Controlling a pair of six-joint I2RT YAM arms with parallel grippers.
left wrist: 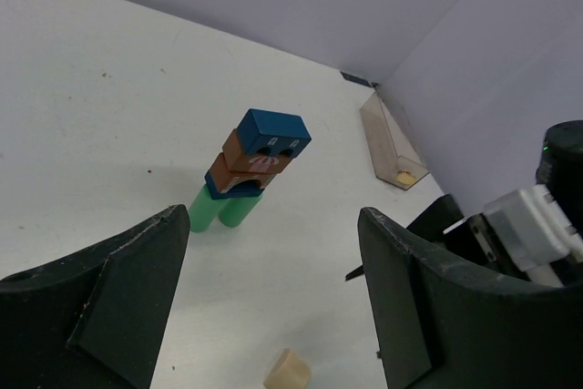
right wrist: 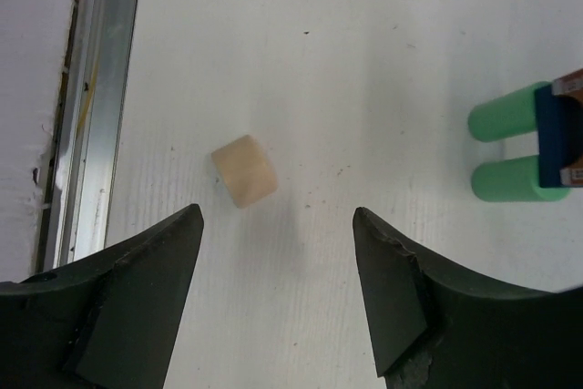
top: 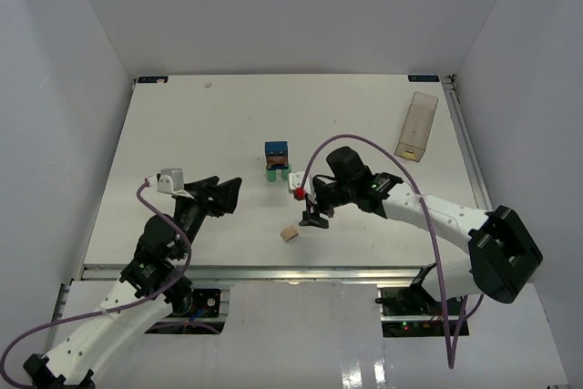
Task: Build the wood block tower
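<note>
The wood block tower (top: 277, 161) stands mid-table: two green cylinders (left wrist: 223, 209) carry a blue piece, a brown arch, a brown brick and a blue block (left wrist: 273, 132) on top. A loose tan piece (top: 290, 235) lies on the table nearer the arms. My left gripper (top: 228, 193) hangs open to the tower's left, with the tan piece (left wrist: 288, 373) low between its fingers in its wrist view. My right gripper (top: 314, 211) hovers open just above and right of the tan piece (right wrist: 244, 170), empty. The green cylinders (right wrist: 510, 148) show at that view's right edge.
A clear rectangular plastic box (top: 417, 125) lies at the back right, also seen as the box (left wrist: 392, 148) by the wall. The table's metal front rail (right wrist: 91, 107) runs close to the tan piece. White walls enclose the table on three sides.
</note>
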